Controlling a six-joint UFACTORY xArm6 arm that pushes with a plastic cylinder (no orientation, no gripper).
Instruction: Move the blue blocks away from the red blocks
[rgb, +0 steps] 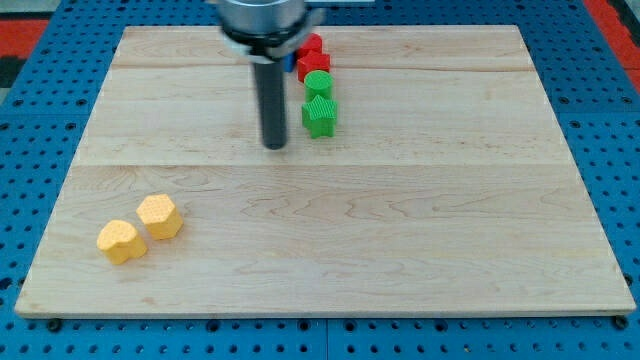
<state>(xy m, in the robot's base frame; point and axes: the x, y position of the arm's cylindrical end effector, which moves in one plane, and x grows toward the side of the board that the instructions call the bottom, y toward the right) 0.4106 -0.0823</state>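
Blue blocks are the awkward part: you can only see a sliver of one blue block (299, 63), poking out between the rod and the red blocks at the view's top, so whether there's a second blue one behind the rod, I can't tell. The tool is just a bare rod, nothing to clench or release; my tip (274, 146) sits on the tabletop (400, 240) just left of the green star-ish block (320, 116), not touching it.

Risk as I see it: the blue sliver is jammed right against the reds, so pushing in from the left would likely drag reds and greens along with it.

Count: two red (312, 45) (316, 65), two green (other one (318, 83)), two yellow (159, 216) (120, 241), one blue visible.
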